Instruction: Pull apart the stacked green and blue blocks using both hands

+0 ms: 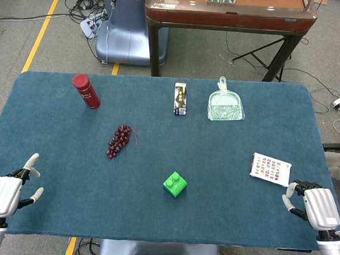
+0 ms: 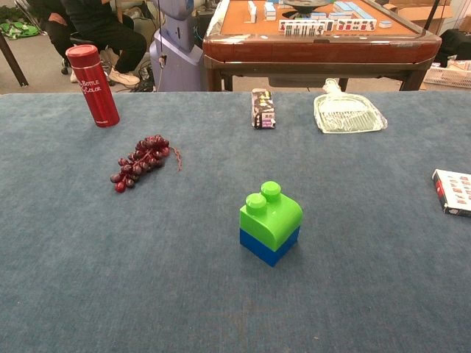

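Observation:
A green block (image 2: pixel 269 212) with two studs sits stacked on a blue block (image 2: pixel 269 247) near the front middle of the blue table (image 2: pixel 88 279). In the head view only the green block (image 1: pixel 175 184) shows plainly. My left hand (image 1: pixel 7 194) hovers at the front left corner, fingers apart and holding nothing. My right hand (image 1: pixel 314 206) hovers at the front right edge, fingers slightly curled, also holding nothing. Both hands are far from the stack. The chest view shows neither hand.
A red bottle (image 1: pixel 86 91) stands at the back left. Dark grapes (image 1: pixel 119 140) lie left of centre. A small dark box (image 1: pixel 180 98) and a clear dustpan (image 1: pixel 225 105) lie at the back. A card pack (image 1: pixel 271 168) lies close to my right hand.

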`<act>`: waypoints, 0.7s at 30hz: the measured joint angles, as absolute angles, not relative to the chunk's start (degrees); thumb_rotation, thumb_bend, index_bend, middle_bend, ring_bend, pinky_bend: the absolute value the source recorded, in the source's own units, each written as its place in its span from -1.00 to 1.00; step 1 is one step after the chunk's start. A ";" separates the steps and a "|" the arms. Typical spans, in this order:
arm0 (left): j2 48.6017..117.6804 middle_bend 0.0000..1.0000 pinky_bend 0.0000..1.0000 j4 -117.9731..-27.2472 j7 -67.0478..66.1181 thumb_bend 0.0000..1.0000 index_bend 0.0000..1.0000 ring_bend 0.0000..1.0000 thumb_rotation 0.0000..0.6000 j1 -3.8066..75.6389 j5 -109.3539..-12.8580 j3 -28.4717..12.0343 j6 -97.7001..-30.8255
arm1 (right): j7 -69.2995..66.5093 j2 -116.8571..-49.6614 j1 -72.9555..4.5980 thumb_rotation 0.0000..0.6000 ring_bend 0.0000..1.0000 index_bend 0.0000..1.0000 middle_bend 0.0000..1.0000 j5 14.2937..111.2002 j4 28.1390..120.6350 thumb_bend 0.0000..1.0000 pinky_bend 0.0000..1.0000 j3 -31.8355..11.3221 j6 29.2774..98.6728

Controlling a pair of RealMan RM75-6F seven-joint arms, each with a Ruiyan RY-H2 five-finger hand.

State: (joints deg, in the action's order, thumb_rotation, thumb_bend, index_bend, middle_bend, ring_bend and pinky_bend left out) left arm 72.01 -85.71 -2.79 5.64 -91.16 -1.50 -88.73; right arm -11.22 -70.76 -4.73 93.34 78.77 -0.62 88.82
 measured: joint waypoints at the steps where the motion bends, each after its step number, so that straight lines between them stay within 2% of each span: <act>1: 72.20 -0.12 0.29 -85.57 -2.87 -0.45 -0.88 -0.07 1.00 5.64 -91.14 -1.44 -88.65 | -11.21 -70.94 -4.72 1.00 0.10 0.24 0.12 93.37 78.59 -0.37 0.15 -0.58 88.81; 6: 72.78 -0.12 0.29 -84.98 -3.01 -0.45 -0.88 -0.07 1.00 5.31 -91.27 -0.90 -88.75 | -11.69 -71.62 -5.01 1.00 0.07 0.24 0.12 93.69 78.19 -0.37 0.15 -0.69 88.90; 8: 72.80 -0.12 0.29 -84.79 -2.85 -0.45 -0.88 -0.07 1.00 5.02 -91.32 -0.76 -89.12 | -11.85 -71.60 -5.28 1.00 0.00 0.22 0.11 93.81 78.72 -0.37 0.15 -0.91 88.93; 10: 72.78 -0.12 0.29 -84.63 -2.51 -0.45 -0.88 -0.07 1.00 4.81 -91.23 -0.77 -89.43 | -11.87 -71.46 -5.59 1.00 -0.05 0.11 0.07 93.83 79.58 -0.38 0.15 -1.19 88.84; 11: 72.73 -0.12 0.29 -84.55 -2.17 -0.45 -0.88 -0.07 1.00 4.69 -91.07 -0.79 -89.50 | -11.82 -71.32 -5.87 1.00 -0.04 -0.04 0.04 93.82 80.39 -0.40 0.19 -1.40 88.69; 13: 72.59 -0.12 0.29 -84.43 -1.64 -0.45 -0.88 -0.07 1.00 4.53 -90.74 -0.82 -89.53 | -11.54 -70.98 -6.40 1.00 0.08 -0.22 0.08 93.79 81.98 -0.46 0.32 -1.72 88.23; 17: 72.47 -0.12 0.29 -83.79 -1.05 -0.45 -0.88 -0.07 1.00 4.47 -90.64 -0.76 -89.33 | -9.26 -69.93 -7.98 1.00 0.53 -0.49 0.48 93.63 87.49 -0.68 0.72 -2.50 86.31; 21: 72.73 -0.12 0.29 -83.45 -0.86 -0.45 -0.88 -0.07 1.00 4.55 -90.69 -0.79 -89.29 | -5.46 -69.12 -9.48 1.00 0.71 -0.73 0.66 93.50 92.32 -0.92 0.87 -3.11 84.26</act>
